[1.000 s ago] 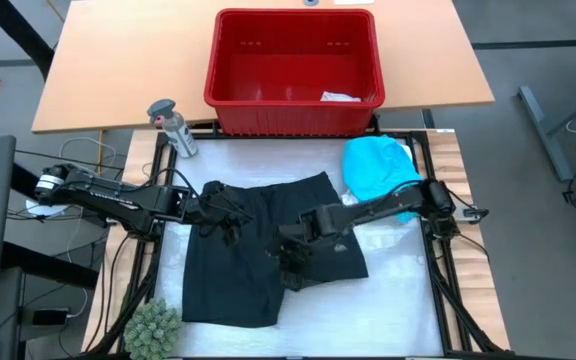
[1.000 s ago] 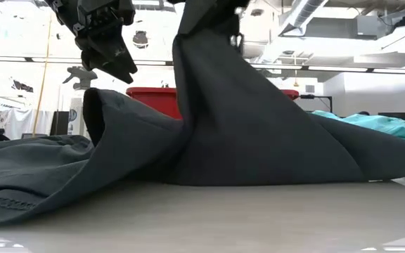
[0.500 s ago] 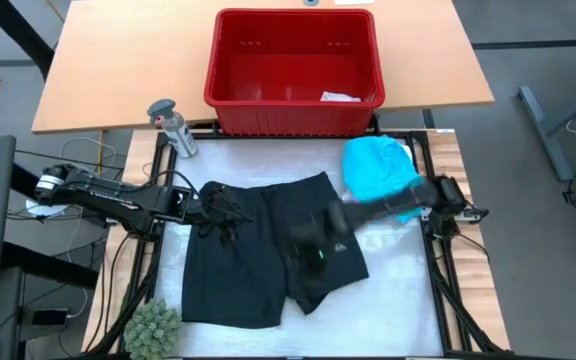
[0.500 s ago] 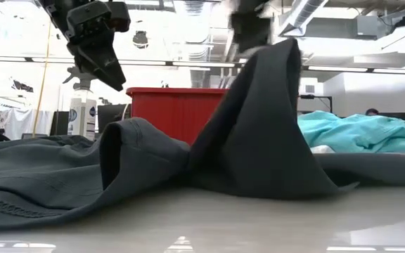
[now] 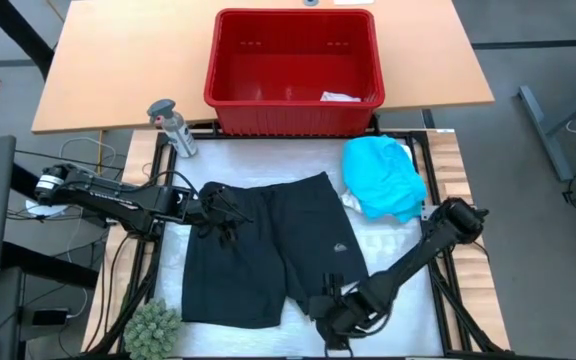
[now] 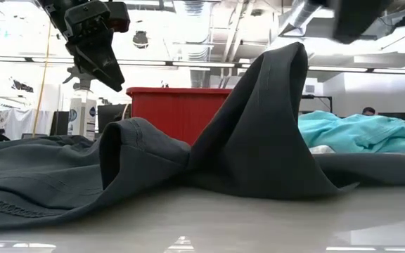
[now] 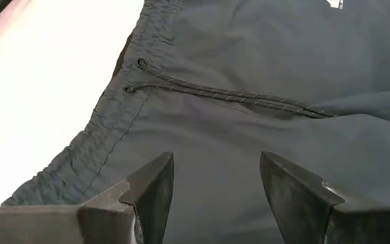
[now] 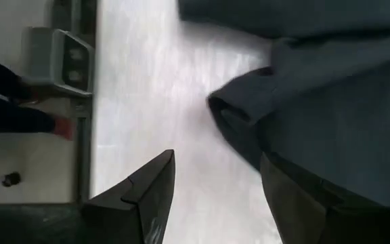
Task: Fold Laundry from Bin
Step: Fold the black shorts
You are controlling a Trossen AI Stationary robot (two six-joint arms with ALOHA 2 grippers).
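Note:
Black shorts lie spread on the white mat, waistband toward the far side. In the low view one ridge of the shorts stands up. My left gripper hangs open above the waistband and drawstring, clear of the cloth. My right gripper stands open near the table's near edge, just beyond the hem of one leg, over bare mat. A turquoise shirt lies bunched at the mat's far right. The red bin stands behind, a small pale piece in its corner.
A spray bottle stands at the mat's far left corner. A green spiky plant sits at the near left corner. A black frame rail borders the mat. Bare mat lies to the right of the shorts.
My right gripper has let go of the shorts' leg, which it had lifted high. It has swung toward the table's near edge and sunk a little. The lifted cloth has dropped into a lower standing ridge, and that leg now lies spread out.

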